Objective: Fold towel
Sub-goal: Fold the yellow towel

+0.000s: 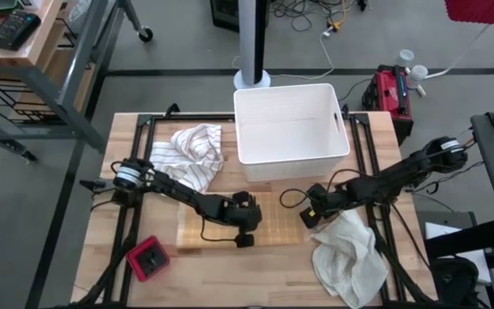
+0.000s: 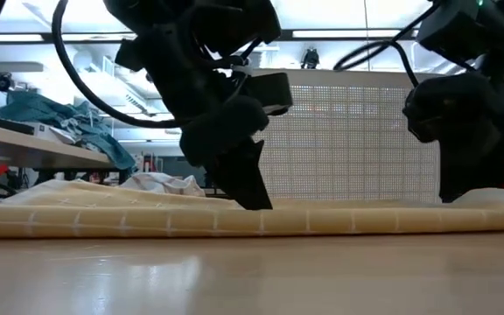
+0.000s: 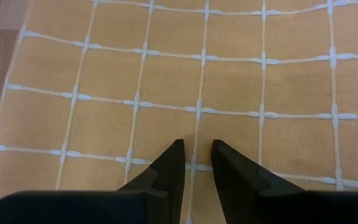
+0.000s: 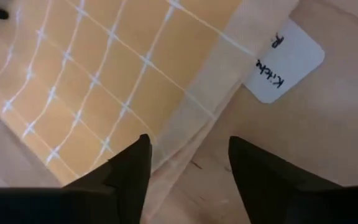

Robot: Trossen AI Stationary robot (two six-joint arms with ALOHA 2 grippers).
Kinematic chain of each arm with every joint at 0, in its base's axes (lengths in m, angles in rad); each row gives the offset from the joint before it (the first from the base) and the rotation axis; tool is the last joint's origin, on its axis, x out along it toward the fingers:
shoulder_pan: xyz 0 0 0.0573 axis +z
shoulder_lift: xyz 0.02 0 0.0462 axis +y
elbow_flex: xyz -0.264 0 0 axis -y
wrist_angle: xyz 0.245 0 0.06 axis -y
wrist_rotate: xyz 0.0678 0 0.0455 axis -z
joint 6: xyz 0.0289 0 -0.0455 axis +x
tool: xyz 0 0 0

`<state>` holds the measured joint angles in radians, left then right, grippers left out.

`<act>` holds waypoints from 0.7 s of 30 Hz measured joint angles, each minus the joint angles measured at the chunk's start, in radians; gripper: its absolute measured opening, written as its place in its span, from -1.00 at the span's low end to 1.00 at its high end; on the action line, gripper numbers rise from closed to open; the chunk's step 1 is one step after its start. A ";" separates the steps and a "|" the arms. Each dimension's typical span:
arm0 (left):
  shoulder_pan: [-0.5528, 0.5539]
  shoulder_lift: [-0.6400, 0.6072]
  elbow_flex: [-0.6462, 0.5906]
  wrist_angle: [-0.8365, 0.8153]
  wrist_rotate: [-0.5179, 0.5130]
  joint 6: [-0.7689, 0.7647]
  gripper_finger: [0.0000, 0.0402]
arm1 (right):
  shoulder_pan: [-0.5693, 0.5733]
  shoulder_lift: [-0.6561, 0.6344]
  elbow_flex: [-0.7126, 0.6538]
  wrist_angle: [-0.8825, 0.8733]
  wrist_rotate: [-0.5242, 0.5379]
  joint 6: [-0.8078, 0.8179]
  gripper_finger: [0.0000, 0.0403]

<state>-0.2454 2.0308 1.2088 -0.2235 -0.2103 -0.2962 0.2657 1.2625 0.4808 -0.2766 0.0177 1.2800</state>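
Towel edge: yellow towel (image 2: 234,219) fills the front of the low view as a flat, layered band on the wooden table (image 1: 264,279).
Towel position: centre of the table top, at 6 o'clock from the white bin (image 1: 290,129), lying between the two grippers.
Left gripper: left gripper (image 3: 194,158) sits over the towel's middle, fingers a narrow slit apart and nothing visibly pinched between them.
Right gripper: right gripper (image 4: 188,158) is at the towel's 3 o'clock edge, released, fingers spread wide over the hem beside a white label (image 4: 284,62).
Progress: the towel looks like a compact rectangle with stacked layers at its edge, so at least one fold seems done; a further fold or a final smoothing may remain.
Material: soft woven cloth, warm yellow with a raised white grid of stitched lines and a paler plain hem.
Other cloths: striped cloth (image 1: 191,154) lies crumpled at 10 o'clock from the towel; white cloth (image 1: 350,253) is bunched at 4 o'clock.
Red block: red block (image 1: 148,260) sits at 8 o'clock.
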 joint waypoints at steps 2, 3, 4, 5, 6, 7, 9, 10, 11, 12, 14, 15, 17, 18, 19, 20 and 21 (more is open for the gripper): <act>0.002 0.000 -0.004 0.025 0.002 0.000 -0.63 | 0.000 0.003 0.003 -0.002 -0.028 0.011 0.07; 0.003 0.001 -0.004 0.036 0.005 0.000 -0.63 | 0.000 0.003 0.003 -0.001 -0.043 0.011 0.08; 0.004 0.002 -0.004 0.046 0.008 0.000 -0.63 | 0.000 0.003 0.003 -0.002 -0.052 0.011 0.08; 0.006 0.002 -0.005 0.051 0.010 0.000 -0.63 | 0.000 0.004 0.004 -0.001 -0.058 0.009 0.08; 0.006 0.002 -0.005 0.057 0.010 0.000 -0.63 | 0.000 0.004 0.004 0.003 -0.067 0.005 0.08; 0.007 0.002 -0.005 0.064 0.010 0.000 -0.63 | -0.003 0.004 0.004 0.011 -0.071 0.001 0.08; 0.008 0.003 -0.006 0.074 0.011 0.004 -0.63 | -0.012 0.004 0.004 0.040 -0.074 -0.013 0.08; 0.008 0.003 -0.006 0.079 0.012 0.007 -0.63 | -0.019 0.004 0.005 0.066 -0.078 -0.017 0.08; 0.008 0.003 -0.007 0.083 0.012 0.007 -0.63 | -0.025 0.004 0.005 0.097 -0.079 -0.021 0.08; 0.008 0.003 -0.007 0.086 0.015 0.007 -0.63 | -0.032 0.004 0.005 0.128 -0.079 -0.024 0.08; 0.008 0.004 -0.007 0.089 0.020 0.007 -0.63 | -0.043 0.004 0.005 0.178 -0.080 -0.034 0.08; 0.008 0.004 -0.007 0.089 0.020 0.007 -0.63 | -0.047 0.004 0.005 0.195 -0.080 -0.035 0.08; 0.008 0.004 -0.007 0.090 0.020 0.007 -0.63 | -0.051 0.004 0.005 0.205 -0.079 -0.035 0.06; 0.008 0.004 -0.007 0.090 0.020 0.008 -0.63 | -0.052 0.004 0.005 0.203 -0.078 -0.035 0.06; 0.008 0.004 -0.007 0.092 0.020 0.013 -0.63 | -0.052 0.004 0.005 0.201 -0.077 -0.033 0.05; 0.008 0.004 -0.007 0.094 0.020 0.017 -0.63 | -0.051 0.004 0.005 0.197 -0.076 -0.029 0.04; 0.008 0.004 -0.007 0.098 0.021 0.022 -0.63 | -0.051 0.011 0.005 0.197 -0.075 -0.023 0.03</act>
<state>-0.2371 2.0352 1.2015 -0.1257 -0.1898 -0.2745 0.2142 1.2735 0.4862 -0.0801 -0.0572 1.2570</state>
